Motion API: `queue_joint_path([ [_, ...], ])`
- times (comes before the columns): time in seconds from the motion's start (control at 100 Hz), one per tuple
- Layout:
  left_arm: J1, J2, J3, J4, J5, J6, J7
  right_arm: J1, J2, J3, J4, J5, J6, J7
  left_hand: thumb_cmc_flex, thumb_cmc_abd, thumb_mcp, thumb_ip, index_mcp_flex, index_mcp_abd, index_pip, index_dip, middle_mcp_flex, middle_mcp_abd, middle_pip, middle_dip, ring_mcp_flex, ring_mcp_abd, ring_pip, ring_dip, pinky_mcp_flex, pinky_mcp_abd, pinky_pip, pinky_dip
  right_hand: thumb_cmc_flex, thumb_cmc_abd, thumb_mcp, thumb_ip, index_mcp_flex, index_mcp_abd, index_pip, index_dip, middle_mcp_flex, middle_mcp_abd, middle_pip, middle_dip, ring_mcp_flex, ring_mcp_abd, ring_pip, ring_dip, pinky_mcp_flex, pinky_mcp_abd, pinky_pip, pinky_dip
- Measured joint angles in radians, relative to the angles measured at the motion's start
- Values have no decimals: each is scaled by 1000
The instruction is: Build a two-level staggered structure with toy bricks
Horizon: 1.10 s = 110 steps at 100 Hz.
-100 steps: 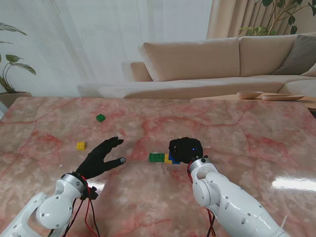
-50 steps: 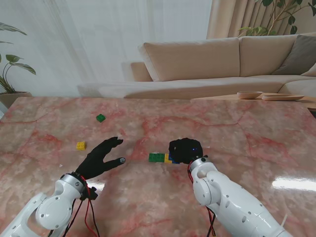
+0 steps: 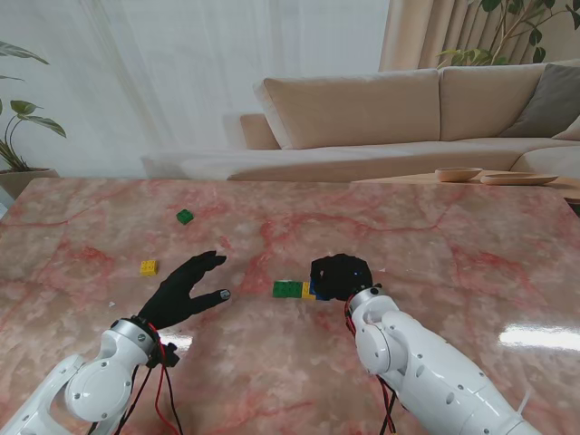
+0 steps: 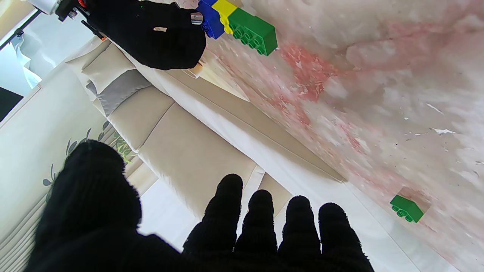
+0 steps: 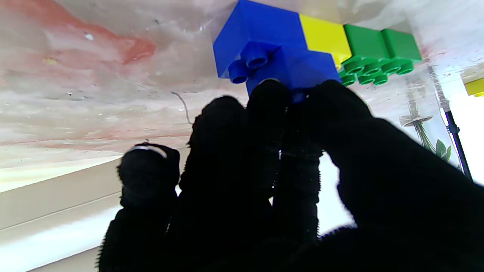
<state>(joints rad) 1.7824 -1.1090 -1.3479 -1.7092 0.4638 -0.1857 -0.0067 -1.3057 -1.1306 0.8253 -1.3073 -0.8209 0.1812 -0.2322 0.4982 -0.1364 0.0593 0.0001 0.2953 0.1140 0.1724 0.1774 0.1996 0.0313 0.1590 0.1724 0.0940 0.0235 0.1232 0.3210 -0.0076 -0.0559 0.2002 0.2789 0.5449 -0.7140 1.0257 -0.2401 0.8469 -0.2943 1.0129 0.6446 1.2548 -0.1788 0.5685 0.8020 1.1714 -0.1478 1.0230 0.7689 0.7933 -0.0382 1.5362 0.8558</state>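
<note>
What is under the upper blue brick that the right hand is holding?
The upper blue brick sits staggered on a lower blue brick beside the yellow brick. The right hand covers its near end.

Home living room: beige sofa [image 3: 362, 113], curtains [image 3: 426, 36], potted plant [image 3: 18, 127].

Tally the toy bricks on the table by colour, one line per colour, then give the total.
Green: 3, two in the row and one loose farther from me.
Yellow: 2, one in the row and one loose on the left.
Blue: 2, a lower one in the row and an upper one under the right robot hand.
Total: 7 bricks.
</note>
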Motion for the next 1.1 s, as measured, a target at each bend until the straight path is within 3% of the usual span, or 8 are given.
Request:
queue_joint_path([
  [0.29,-1,1,3,-2,2,0,0,6,3,0,5,10,-20,9,0,0,0,0,0,0,0,0,0,0,0,0,0,0,0,0,0,0,0,0,-13,-2,27,-1,-11,1,21,1,4,5,4,0,6,6,-14,0,-27,10,0,0],
  [0.5,-1,1,4,-2,5,0,2,23,18,5,-21,27,-25,121,0,0,0,0,0,0,0,2,0,0,0,0,0,0,0,0,0,0,0,0,-17,9,51,-15,-47,1,42,2,-10,6,5,-10,-18,10,-36,0,-67,10,-2,0],
  [0.85,-1,1,4,-4,5,-1,0,42,24,-10,-2,42,-53,117,0,0,0,0,0,0,2,15,0,0,10,1,0,0,0,0,0,0,0,0,-18,11,51,-19,-51,1,61,2,-17,6,43,-13,-49,14,-51,0,-88,10,-15,0],
  [0.94,-1,1,4,-4,5,-1,0,37,23,-3,9,33,-82,92,0,0,0,0,0,0,3,16,0,0,10,1,0,0,0,0,0,0,0,0,-29,24,51,-19,-55,1,60,-12,-39,10,43,-13,-63,14,-61,0,-96,8,-28,0],
  [1.1,-2,1,6,-4,5,0,2,13,14,5,38,13,-115,-21,0,0,0,0,0,0,12,16,0,0,10,1,0,0,0,0,0,0,0,0,-29,25,51,-19,-62,1,31,-40,-82,28,-15,-13,-83,15,-73,0,-109,0,-40,0],
])
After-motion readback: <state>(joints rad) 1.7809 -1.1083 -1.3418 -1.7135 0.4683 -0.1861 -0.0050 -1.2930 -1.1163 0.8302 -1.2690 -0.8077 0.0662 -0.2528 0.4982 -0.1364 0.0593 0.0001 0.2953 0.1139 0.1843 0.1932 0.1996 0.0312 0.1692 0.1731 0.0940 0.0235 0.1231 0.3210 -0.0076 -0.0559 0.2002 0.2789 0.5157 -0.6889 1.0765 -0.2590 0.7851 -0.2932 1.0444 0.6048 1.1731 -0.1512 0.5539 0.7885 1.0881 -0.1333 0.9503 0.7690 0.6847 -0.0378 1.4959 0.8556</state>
